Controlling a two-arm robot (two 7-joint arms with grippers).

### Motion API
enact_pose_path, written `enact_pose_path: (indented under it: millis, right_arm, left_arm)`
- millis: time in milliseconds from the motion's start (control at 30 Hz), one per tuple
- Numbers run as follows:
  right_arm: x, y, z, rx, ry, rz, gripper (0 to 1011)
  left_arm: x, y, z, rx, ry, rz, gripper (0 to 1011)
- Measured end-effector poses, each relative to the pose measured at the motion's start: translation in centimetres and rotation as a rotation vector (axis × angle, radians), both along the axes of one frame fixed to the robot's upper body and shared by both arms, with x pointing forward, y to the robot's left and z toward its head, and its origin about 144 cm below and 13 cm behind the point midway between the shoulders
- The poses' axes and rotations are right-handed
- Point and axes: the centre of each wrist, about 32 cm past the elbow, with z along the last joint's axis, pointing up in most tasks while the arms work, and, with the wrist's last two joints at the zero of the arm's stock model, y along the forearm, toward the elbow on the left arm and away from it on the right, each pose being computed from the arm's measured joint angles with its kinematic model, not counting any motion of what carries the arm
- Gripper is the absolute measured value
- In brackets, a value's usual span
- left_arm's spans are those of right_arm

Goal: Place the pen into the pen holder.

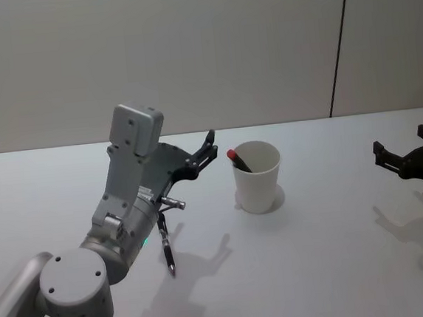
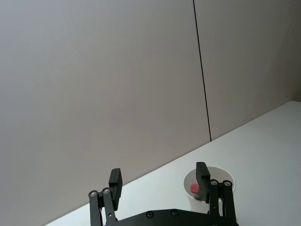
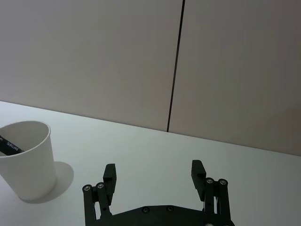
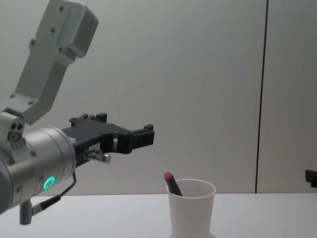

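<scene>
While the left gripper [image 1: 210,148] hangs in the air above the table [image 1: 339,258], its two fingers [image 2: 115,184] stand spread apart with nothing between them — the paper cup [image 1: 258,188] sits just beyond and below its fingertips, a little to its right. Inside that cup the pen [image 1: 238,160] leans with its red end poking over the rim on the side nearest this gripper. The right gripper [image 3: 153,173] is held low over the table, fingers likewise parted and empty — the cup stands well apart from it, off to its left.
</scene>
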Motion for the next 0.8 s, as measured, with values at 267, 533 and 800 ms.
enact_pose_path:
  millis: [267, 533, 800]
  right_arm:
    - [0.0, -0.1, 0.0, -0.001, 0.001, -0.001, 1002]
    - [0.0, -0.1, 0.0, -0.001, 0.001, -0.001, 1002]
    - [0.0, -0.1, 0.0, -0.001, 0.001, -0.001, 1002]
  left_arm:
    - [-0.7, -0.1, -0.4, -0.037, 0.068, 0.03, 1002]
    - [-1.5, -0.1, -1.0, -0.072, 0.181, 0.07, 1002]
    - [-1.9, 0.1, -1.5, -0.06, 0.302, 0.113, 1002]
